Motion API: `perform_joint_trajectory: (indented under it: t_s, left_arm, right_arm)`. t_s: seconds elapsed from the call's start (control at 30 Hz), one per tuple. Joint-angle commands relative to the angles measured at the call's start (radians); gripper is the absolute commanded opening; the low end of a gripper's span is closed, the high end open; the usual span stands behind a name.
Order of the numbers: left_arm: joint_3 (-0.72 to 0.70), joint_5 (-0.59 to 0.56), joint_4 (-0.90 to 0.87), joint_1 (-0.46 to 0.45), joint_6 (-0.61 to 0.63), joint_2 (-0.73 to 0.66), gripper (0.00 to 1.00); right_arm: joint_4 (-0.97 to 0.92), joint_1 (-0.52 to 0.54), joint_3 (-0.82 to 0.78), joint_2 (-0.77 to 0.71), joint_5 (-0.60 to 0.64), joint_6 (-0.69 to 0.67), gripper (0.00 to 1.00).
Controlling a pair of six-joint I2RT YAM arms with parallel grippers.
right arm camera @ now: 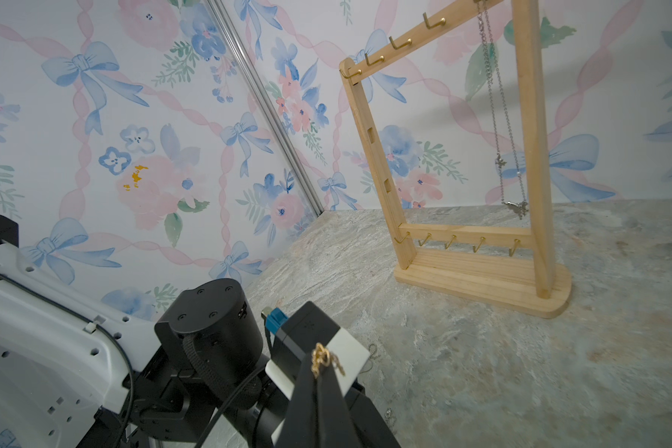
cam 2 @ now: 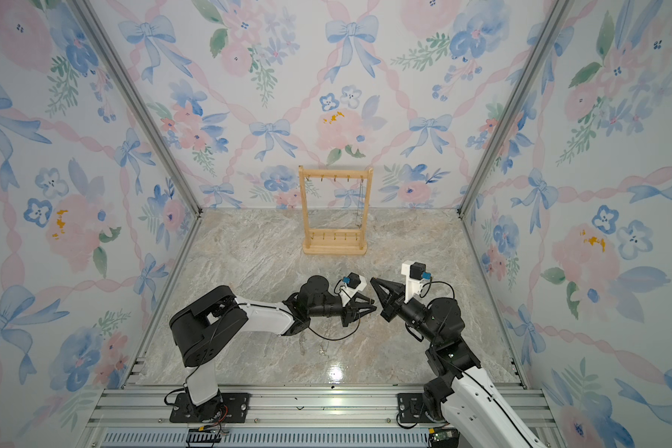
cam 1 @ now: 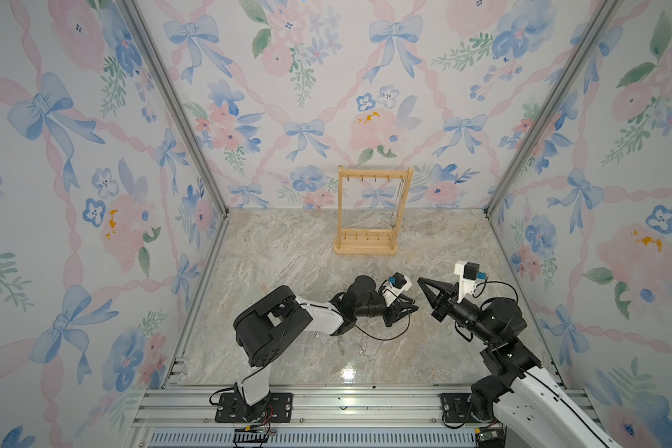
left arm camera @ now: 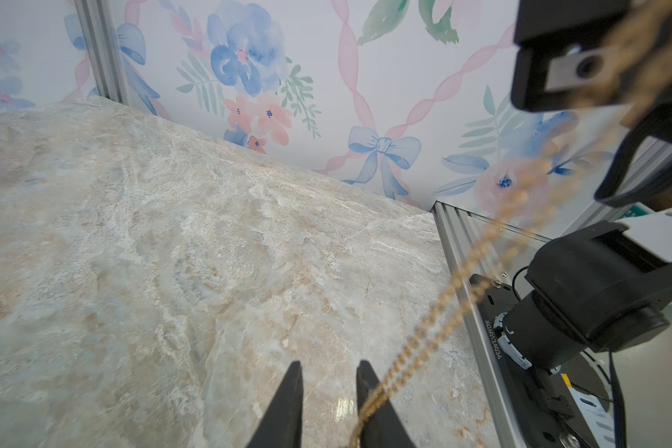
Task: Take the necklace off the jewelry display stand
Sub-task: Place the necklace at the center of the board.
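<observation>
Right claw [right arm camera: 322, 358] clenched on a gold chain [left arm camera: 431, 310], clear of the stand [right arm camera: 379, 163]. The chain runs to the left claw [left arm camera: 328, 372], whose jaws are slightly parted with the chain running into the gap between them. A silver necklace [right arm camera: 495, 124] hangs from the end top hook. We judge this the left claw's grasping step; next we close it on the chain.

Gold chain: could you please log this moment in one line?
right tool: shut on gold chain | left tool: closing on chain | stand: silver necklace hanging
</observation>
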Motion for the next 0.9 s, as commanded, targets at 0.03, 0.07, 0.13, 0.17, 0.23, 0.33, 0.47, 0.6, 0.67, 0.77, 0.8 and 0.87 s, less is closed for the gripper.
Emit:
perform_joint_trajectory:
  t_s: [0.03, 0.07, 0.13, 0.17, 0.23, 0.33, 0.47, 0.6, 0.67, 0.77, 0.8, 0.87]
  left_arm:
    - [0.016, 0.022, 0.000, 0.007, -0.007, 0.018, 0.19]
    - [0.014, 0.022, 0.001, 0.006, -0.008, 0.018, 0.17]
    - [0.010, 0.019, 0.000, 0.007, -0.008, 0.018, 0.12]
    - [0.010, 0.019, 0.000, 0.007, -0.009, 0.018, 0.11]
    - [0.005, 0.023, 0.000, 0.007, -0.014, 0.018, 0.09]
    - [-0.005, 0.022, 0.001, 0.007, -0.024, 0.013, 0.08]
    - [-0.030, 0.013, 0.001, 0.004, -0.039, -0.008, 0.06]
    - [-0.075, -0.011, 0.000, -0.006, -0.064, -0.041, 0.03]
    - [-0.103, -0.037, 0.000, -0.014, -0.085, -0.063, 0.00]
    - [-0.143, -0.077, 0.000, -0.032, -0.118, -0.097, 0.00]
    - [-0.159, -0.094, 0.000, -0.040, -0.127, -0.108, 0.00]
    - [-0.182, -0.118, 0.001, -0.055, -0.147, -0.127, 0.00]
  right_arm:
    - [-0.015, 0.012, -0.007, -0.010, 0.011, -0.016, 0.00]
    - [-0.015, 0.012, -0.007, -0.010, 0.011, -0.016, 0.00]
    - [-0.017, 0.012, -0.007, -0.010, 0.013, -0.018, 0.00]
    - [-0.018, 0.010, -0.007, -0.010, 0.013, -0.020, 0.00]
    - [-0.020, 0.012, -0.007, -0.010, 0.015, -0.020, 0.00]
    - [-0.019, 0.011, -0.007, -0.007, 0.016, -0.021, 0.00]
    - [-0.026, 0.012, -0.001, 0.001, 0.020, -0.013, 0.00]
    - [-0.053, 0.012, 0.016, 0.018, 0.025, -0.008, 0.00]
    - [-0.062, 0.014, 0.026, 0.036, 0.023, -0.005, 0.00]
    - [-0.073, 0.026, 0.045, 0.077, 0.017, -0.005, 0.00]
    - [-0.079, 0.034, 0.053, 0.091, 0.016, -0.007, 0.00]
    - [-0.104, 0.055, 0.069, 0.110, 0.024, -0.019, 0.00]
